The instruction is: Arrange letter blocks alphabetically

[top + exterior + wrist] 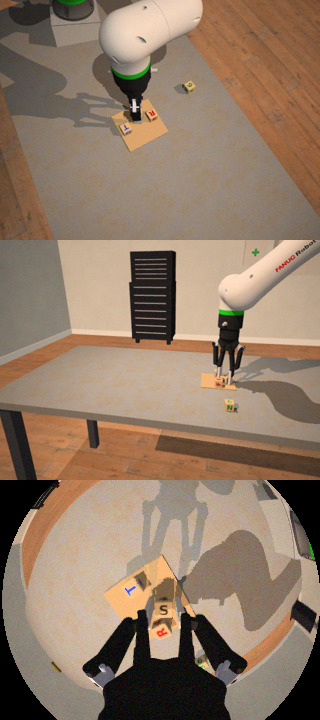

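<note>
My gripper (139, 114) (224, 376) (163, 604) points down over the mat (148, 136) (208, 382) (117, 597), fingers open on either side of the S block (224, 379) (163, 611). Contact with it cannot be told. The arm hides most of S in the top view. The R block (151, 115) (218, 382) (161, 630) lies near the mat's right edge in the top view; the T block (125, 128) (130, 590) lies near its left edge. S reads upright in the wrist view; R and T are turned differently. The fourth block (189, 87) (229, 405) (202, 661) lies off the mat.
The grey table (180, 180) (116, 384) carries the mat and blocks. R and T stand close to the fingers. The robot's base block (76, 34) is behind the mat at the top left in the top view. A black cabinet (152, 299) stands beyond the table.
</note>
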### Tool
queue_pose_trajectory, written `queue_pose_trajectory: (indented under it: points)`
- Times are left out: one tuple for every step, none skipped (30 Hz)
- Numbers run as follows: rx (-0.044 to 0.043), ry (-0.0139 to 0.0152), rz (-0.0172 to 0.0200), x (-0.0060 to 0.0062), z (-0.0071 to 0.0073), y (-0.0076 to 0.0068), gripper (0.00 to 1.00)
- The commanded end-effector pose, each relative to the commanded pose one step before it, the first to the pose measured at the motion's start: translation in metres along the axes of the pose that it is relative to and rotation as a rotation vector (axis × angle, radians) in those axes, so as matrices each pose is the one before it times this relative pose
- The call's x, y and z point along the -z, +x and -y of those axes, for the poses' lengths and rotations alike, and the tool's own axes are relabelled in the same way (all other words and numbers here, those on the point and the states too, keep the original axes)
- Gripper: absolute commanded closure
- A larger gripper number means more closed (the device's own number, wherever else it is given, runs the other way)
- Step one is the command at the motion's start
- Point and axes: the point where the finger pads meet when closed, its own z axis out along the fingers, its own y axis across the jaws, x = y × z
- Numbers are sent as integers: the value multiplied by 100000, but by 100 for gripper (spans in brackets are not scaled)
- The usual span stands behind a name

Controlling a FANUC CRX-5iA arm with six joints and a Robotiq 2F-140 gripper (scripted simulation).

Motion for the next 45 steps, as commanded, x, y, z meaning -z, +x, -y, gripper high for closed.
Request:
queue_pose_trajectory:
  points:
    - [-3, 39, 9, 15, 19, -5, 72]
    - [0, 0, 0, 0, 0, 0, 72]
    - [0, 0, 0, 0, 0, 0, 72]
    - [0, 0, 0, 0, 0, 0, 72]
    - [0, 0, 0, 0, 0, 0, 72]
    - [0, 0, 0, 0, 0, 0, 84]
    - [0, 0, 0, 0, 0, 0, 84]
    - [0, 0, 0, 0, 0, 0, 84]
    - [0, 0, 0, 0, 0, 0, 84]
    - [0, 0, 0, 0, 0, 0, 84]
    - [0, 0, 0, 0, 0, 0, 84]
    - [0, 0, 0, 0, 0, 0, 84]
    - [0, 0, 0, 0, 0, 0, 84]
    - [0, 0, 0, 0, 0, 0, 84]
    - [0, 0, 0, 0, 0, 0, 84]
    - [0, 0, 0, 0, 0, 0, 84]
    - [0, 0, 0, 0, 0, 0, 84]
    - [0, 0, 0, 0, 0, 0, 84]
    - [0, 0, 0, 0, 0, 0, 84]
    - [0, 0, 0, 0, 0, 0, 84]
    - [0, 0, 0, 0, 0, 0, 84]
    - [0, 0, 0, 0, 0, 0, 84]
    - [0, 0, 0, 0, 0, 0, 84]
    - [0, 0, 0, 0, 0, 0, 84]
    - [0, 0, 0, 0, 0, 0, 84]
    - [0, 0, 0, 0, 0, 0, 84]
    - [0, 0, 0, 0, 0, 0, 84]
    - [0, 0, 0, 0, 0, 0, 84]
    - [0, 0, 0, 0, 0, 0, 84]
    - [0, 0, 0, 0, 0, 0, 84]
    - [0, 0, 0, 0, 0, 0, 84]
    - [0, 0, 0, 0, 0, 0, 84]
    - [0, 0, 0, 0, 0, 0, 84]
    - [0, 0, 0, 0, 0, 0, 84]
    - [0, 0, 0, 0, 0, 0, 84]
    - [0, 0, 0, 0, 0, 0, 84]
    - [0, 0, 0, 0, 0, 0, 84]
    - [0, 0, 0, 0, 0, 0, 84]
    - [0, 0, 0, 0, 0, 0, 84]
    - [0, 0, 0, 6, 0, 0, 84]
    - [0, 0, 0, 40, 0, 0, 84]
    - [0, 0, 0, 100, 0, 0, 84]
    - [0, 0, 0, 177, 0, 0, 84]
    - [0, 0, 0, 266, 0, 0, 84]
    - [0, 0, 0, 361, 0, 0, 84]
